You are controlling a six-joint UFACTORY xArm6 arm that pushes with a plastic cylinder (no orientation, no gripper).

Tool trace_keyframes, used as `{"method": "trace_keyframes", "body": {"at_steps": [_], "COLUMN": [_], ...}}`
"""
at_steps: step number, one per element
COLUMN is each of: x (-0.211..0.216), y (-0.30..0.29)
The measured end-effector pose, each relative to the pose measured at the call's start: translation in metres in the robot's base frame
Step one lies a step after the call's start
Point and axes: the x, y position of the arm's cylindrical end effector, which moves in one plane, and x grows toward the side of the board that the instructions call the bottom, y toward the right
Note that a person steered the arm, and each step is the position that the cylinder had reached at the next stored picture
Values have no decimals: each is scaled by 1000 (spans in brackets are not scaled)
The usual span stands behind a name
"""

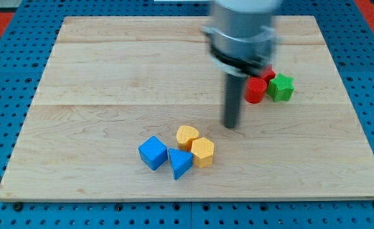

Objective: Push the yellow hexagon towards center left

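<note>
The yellow hexagon (203, 151) lies on the wooden board (98, 76) below the middle, touching a yellow heart-shaped block (187, 135) on its upper left and a blue triangular block (180, 163) on its lower left. A blue cube (152, 152) sits just left of those. My tip (231, 126) is on the board above and to the right of the yellow hexagon, a short gap away from it, touching no block.
A red cylinder (257, 90) and a green star-shaped block (280, 87) sit at the right, with another red block (268, 72) partly hidden behind the arm. A blue pegboard (9, 127) surrounds the board.
</note>
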Motion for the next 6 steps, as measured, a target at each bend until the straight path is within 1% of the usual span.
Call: {"method": "trace_keyframes", "body": {"at_steps": [1, 3, 4, 6], "x": [44, 37, 46, 48], "y": [61, -33, -13, -72]}}
